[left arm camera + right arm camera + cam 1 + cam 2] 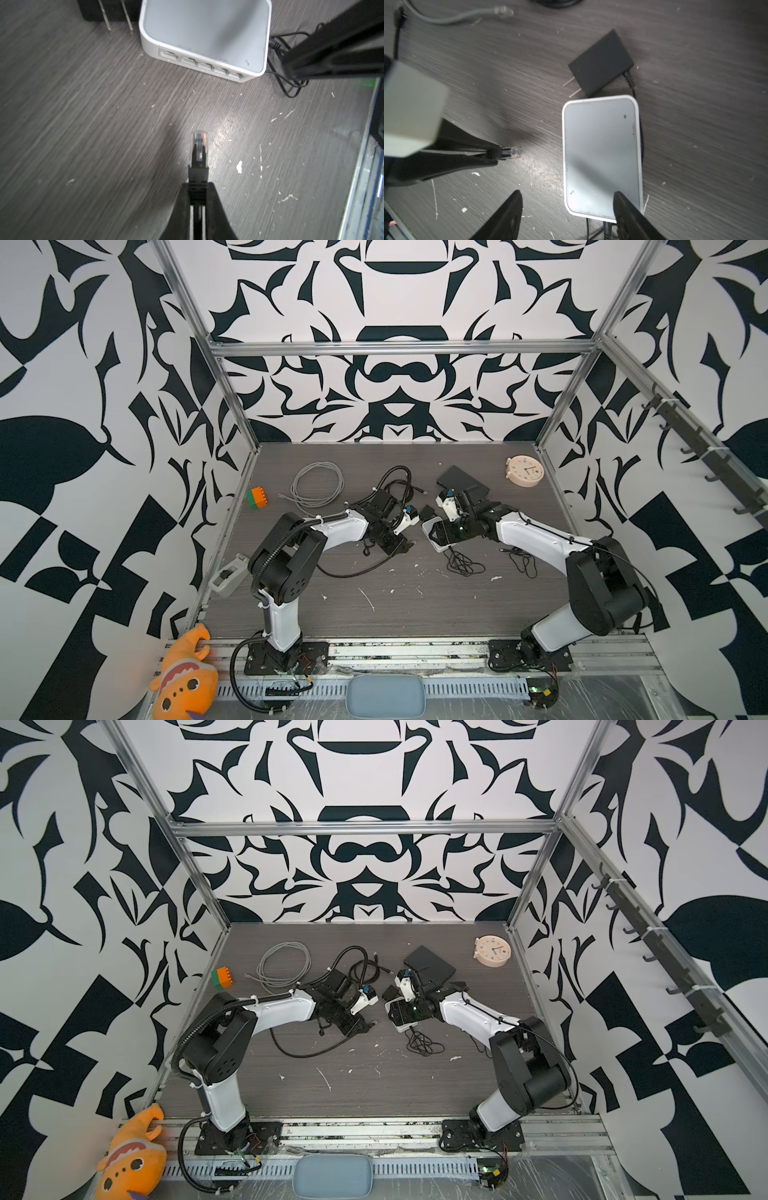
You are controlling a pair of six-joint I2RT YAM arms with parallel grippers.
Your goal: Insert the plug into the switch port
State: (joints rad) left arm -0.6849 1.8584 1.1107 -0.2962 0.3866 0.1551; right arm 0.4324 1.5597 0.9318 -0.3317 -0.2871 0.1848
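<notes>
The plug (199,143) is a clear connector on a black boot, and my left gripper (198,187) is shut on that boot. It hovers just above the table, pointing at the row of ports (200,65) on the white switch (204,31), a short gap away. From the right wrist view the plug (513,152) sits beside the switch (602,149). My right gripper (566,194) is open at the switch's cable end. One of its fingers (623,205) is over the switch's top, the other over bare table. In both top views the grippers (409,545) (399,1013) face each other mid-table.
A black power adapter (600,64) lies right behind the switch, its thin wire (461,564) tangled in front. Farther back are a grey cable coil (318,487), an orange and green brick (257,497), a black box (461,481) and a clock (524,470).
</notes>
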